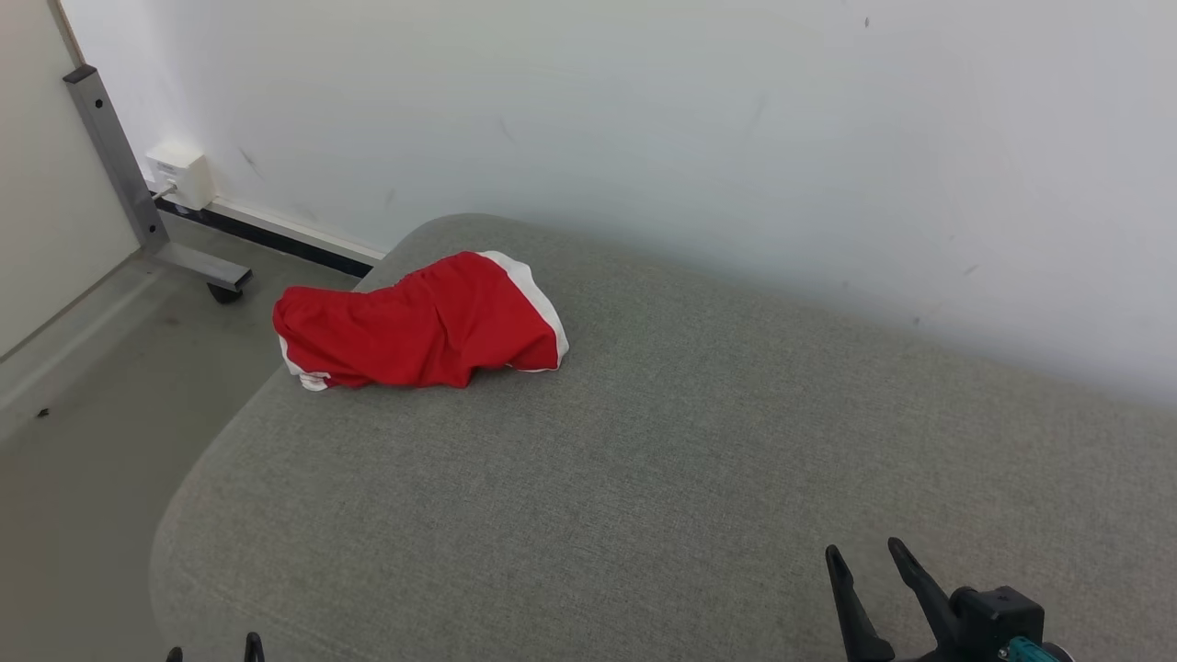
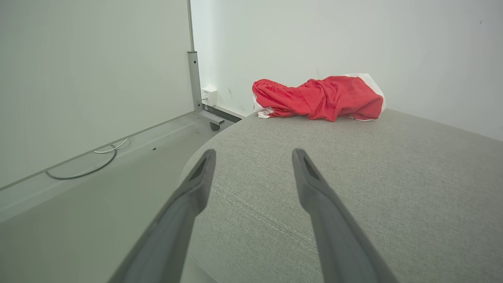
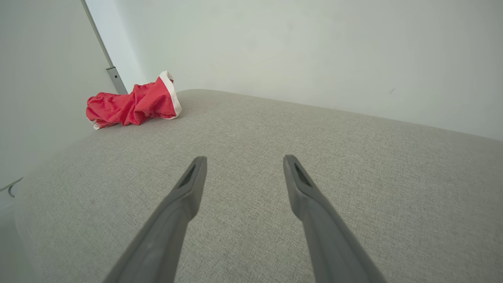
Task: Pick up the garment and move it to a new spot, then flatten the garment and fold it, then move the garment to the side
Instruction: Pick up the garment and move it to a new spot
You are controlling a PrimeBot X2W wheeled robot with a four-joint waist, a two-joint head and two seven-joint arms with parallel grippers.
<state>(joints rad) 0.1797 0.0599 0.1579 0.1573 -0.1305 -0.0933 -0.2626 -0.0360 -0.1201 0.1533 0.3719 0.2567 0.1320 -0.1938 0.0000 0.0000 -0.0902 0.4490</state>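
In the head view, a crumpled red fabric garment with white trim (image 1: 418,322) was seen bunched at the far left corner of the grey woven upholstered cushion (image 1: 644,460), close against its left edge. The left gripper (image 1: 213,648) and right gripper (image 1: 864,549) were held low at the near edge, well apart from the garment. This was judged a ready posture, with the pick-up not yet begun. A small white plastic wall box (image 1: 179,175) bore a label too small to be read.

In the left wrist view, the left gripper (image 2: 254,151) was shown spread wide and empty, aimed roughly toward the garment (image 2: 318,98).

In the right wrist view, the right gripper (image 3: 245,158) was likewise spread with nothing between its fingers, and the garment (image 3: 131,106) lay far off to that view's left. No brand or writing could be made out on it.
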